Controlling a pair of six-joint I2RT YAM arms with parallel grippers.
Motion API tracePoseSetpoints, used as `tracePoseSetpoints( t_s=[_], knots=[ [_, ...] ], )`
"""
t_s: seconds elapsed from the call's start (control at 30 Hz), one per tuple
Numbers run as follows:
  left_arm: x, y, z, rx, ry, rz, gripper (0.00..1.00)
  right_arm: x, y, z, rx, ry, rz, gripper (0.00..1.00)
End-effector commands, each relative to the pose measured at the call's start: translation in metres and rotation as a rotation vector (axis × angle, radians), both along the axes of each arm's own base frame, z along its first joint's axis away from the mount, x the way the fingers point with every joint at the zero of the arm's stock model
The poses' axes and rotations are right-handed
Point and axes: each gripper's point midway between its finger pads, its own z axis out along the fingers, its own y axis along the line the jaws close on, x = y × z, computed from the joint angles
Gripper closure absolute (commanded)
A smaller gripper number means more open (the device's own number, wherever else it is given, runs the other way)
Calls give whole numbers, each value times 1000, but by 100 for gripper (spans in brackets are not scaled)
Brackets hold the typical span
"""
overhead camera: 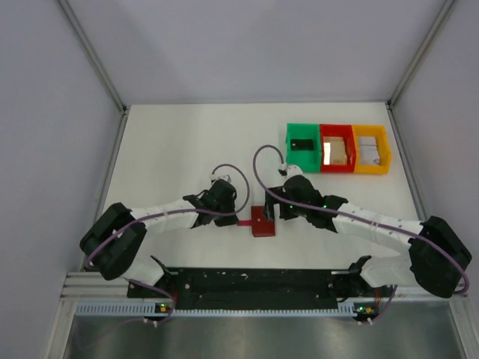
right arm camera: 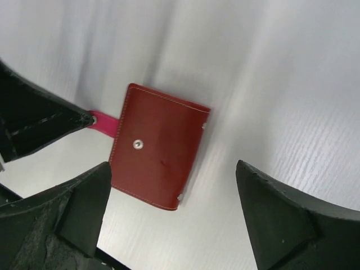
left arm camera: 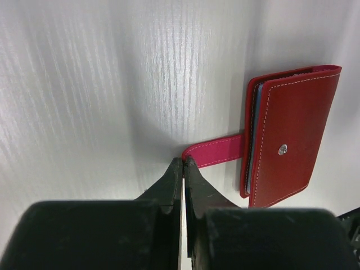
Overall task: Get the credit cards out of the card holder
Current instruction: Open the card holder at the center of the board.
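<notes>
1. Two pincers were down by the card holder (overhead camera: pixel 263 221), which lay flat and shut on the table (overhead camera: pixel 179 142), near-middle, just ahead of my bases.
2. My left pincer (left arm camera: pixel 183 166) was pressed together, tips right at the end of the holder's pink tab (left arm camera: pixel 216 151). Honestly couldn't tell if the tab was caught between them or only touched.
3. My right pincer (right arm camera: pixel 171 166) was spread wide over the holder from the right, and the holder showed in the gap between its fingers.
4. The credit cards (left arm camera: pixel 255 126) sat tucked inside, only thin pale edges peeking out on the tab side.
5. Far right stood a green bin (overhead camera: pixel 302 129), a red bin (overhead camera: pixel 337 168) and a yellow bin (overhead camera: pixel 371 169), side by side in a row.
</notes>
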Motion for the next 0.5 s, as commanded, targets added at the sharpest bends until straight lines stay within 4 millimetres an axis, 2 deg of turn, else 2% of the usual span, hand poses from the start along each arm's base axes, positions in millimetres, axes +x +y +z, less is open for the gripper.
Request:
tracePoseSetpoints(
  t_s=[0.0, 0.1, 0.23, 0.37, 0.47],
  knots=[
    [-11, 3, -15, -61, 68, 9, 100, -5, 5, 17, -239, -149, 91, 6],
    [-12, 1, -17, -92, 75, 3, 100, -13, 24, 13, -306, -181, 149, 1],
    [-14, -1, -18, -112, 80, -14, 100, -18, 46, 4, -398, -213, 205, 1],
    [-15, -1, -19, -130, 88, -13, 100, -19, 60, -1, -484, -264, 231, 1],
    [-14, 0, -20, -132, 93, -10, 100, -20, 61, -6, -538, -280, 240, 2]
  ],
)
